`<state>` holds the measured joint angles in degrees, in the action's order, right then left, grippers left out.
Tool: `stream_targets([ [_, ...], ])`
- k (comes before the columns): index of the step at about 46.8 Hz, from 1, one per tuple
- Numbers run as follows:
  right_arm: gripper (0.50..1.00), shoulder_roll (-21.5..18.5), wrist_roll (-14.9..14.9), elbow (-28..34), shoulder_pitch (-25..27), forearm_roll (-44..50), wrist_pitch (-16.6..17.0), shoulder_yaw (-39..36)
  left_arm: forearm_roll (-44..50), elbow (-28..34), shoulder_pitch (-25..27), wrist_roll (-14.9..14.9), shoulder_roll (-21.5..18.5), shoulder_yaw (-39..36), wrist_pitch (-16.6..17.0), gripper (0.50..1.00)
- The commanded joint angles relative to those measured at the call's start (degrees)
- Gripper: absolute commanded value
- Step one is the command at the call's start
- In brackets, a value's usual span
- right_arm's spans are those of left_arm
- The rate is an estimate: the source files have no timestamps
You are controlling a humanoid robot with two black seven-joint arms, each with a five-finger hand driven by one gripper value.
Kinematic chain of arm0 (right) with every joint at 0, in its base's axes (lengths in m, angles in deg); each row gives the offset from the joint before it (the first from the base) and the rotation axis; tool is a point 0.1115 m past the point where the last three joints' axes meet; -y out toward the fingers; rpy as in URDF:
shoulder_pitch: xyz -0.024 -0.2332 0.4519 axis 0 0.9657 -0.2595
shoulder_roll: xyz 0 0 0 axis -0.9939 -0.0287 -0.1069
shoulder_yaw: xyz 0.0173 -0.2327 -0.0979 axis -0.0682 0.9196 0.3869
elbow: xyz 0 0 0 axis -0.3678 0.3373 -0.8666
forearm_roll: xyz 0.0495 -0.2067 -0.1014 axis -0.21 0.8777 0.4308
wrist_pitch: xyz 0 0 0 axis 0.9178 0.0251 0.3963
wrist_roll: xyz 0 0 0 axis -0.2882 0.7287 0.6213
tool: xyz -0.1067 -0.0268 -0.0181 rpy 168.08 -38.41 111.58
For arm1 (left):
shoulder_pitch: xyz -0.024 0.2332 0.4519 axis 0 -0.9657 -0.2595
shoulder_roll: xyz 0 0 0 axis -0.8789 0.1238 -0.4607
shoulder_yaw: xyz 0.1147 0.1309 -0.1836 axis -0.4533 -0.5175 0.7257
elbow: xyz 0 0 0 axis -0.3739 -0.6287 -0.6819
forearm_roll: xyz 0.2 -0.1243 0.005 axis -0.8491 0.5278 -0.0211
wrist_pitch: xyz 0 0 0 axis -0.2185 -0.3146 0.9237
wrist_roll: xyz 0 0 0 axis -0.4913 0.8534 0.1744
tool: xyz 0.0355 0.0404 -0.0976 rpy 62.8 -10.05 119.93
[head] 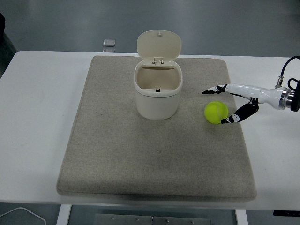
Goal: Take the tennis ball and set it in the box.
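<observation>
We note right hand (224, 104) spread wide, holding nothing, fingers above and thumb below tennis ball (216, 112). Ball rests on grey mat (154, 178), just left of palm, right of open-lidded bin (157, 93). Left arm absent; right hand nearer.

White table (37, 117), bearing a grey mat (140, 159) and, near its far edge, a small metal piece (108, 43).
</observation>
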<state>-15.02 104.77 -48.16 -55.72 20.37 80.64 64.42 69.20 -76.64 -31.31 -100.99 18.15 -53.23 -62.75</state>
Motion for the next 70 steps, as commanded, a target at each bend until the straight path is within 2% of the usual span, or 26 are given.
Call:
stream_targets([
  [1, 0.917, -0.13, -0.01, -0.04, 0.11, 0.01, -0.32, 0.42, 0.02, 0.00, 0.00, 0.00, 0.00, 0.00, 0.00, 0.992],
  [10, 0.903, -0.22, -0.09, 0.05, 0.20, -0.08, -1.64, 0.86, 0.02, 0.00, 0.00, 0.00, 0.00, 0.00, 0.00, 0.992],
  [17, 0.836, -0.22, -0.09, 0.05, 0.20, -0.08, -2.34, 1.92, 0.02, 0.00, 0.00, 0.00, 0.00, 0.00, 0.00, 0.992],
  [22, 0.825, -0.66, -0.09, 0.05, 0.29, -0.08, -3.04, 2.45, 0.02, 0.00, 0.00, 0.00, 0.00, 0.00, 0.00, 0.992],
  [30, 0.756, -0.92, -0.18, -0.04, 0.37, -0.08, -3.40, 2.54, 0.02, 0.00, 0.00, 0.00, 0.00, 0.00, 0.00, 0.992],
  [37, 0.660, -1.18, -0.27, 0.05, 0.37, 0.01, -3.40, 2.53, 0.02, 0.00, 0.00, 0.00, 0.00, 0.00, 0.00, 0.992],
  [47, 0.552, -0.92, -0.27, -0.04, -0.15, 0.09, -3.31, 2.10, 0.02, 0.00, 0.00, 0.00, 0.00, 0.00, 0.09, 0.992],
  [55, 0.547, 0.22, -0.09, -1.44, -3.14, -0.43, -2.52, 1.74, 0.02, 0.00, 0.00, 0.00, 0.00, 0.00, 0.09, 0.992],
  [62, 0.539, 0.92, -0.09, -5.39, -5.69, -1.13, 0.90, 0.08, 0.02, 0.00, 0.00, 0.00, 0.00, 0.00, 0.00, 0.992],
  [70, 0.517, 2.33, -0.09, -6.28, -6.31, -4.91, 8.20, -5.72, 0.02, 0.00, 0.00, 0.00, 0.00, 0.00, 0.09, 0.992],
])
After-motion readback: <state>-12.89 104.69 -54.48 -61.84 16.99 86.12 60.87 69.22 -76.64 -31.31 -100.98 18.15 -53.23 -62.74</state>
